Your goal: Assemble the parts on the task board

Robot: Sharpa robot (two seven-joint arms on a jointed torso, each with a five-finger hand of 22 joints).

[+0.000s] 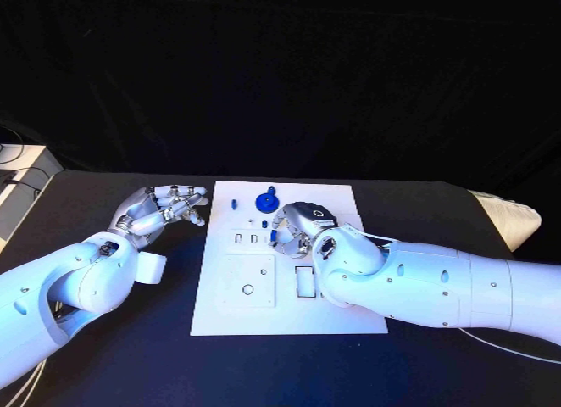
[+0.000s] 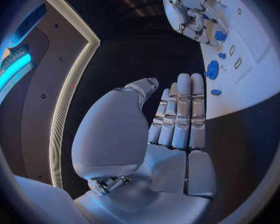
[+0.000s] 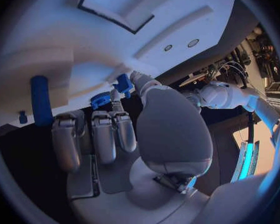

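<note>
Here the right hand (image 1: 299, 227) lies curled over the middle of the task board (image 1: 341, 203), and the right wrist view shows a small blue part (image 3: 123, 83) pinched at its fingertips (image 3: 118, 107), close to the white surface. Just beside it in that view sits a ribbed blue gear (image 3: 100, 100), and a long blue peg (image 3: 40, 99) lies further along the board. The board is a white rectangular plate with recessed slots, a round hole and small square cutouts, lying in the middle of the black table (image 1: 109, 339). Near its far edge the head view shows a round blue wheel (image 1: 267, 203) and a tiny blue piece (image 1: 234, 203) beside it. The right forearm covers the board's near right corner. The left hand (image 1: 161, 210) hovers above the table at the board's left edge, fingers straight and close together, holding nothing.
</note>
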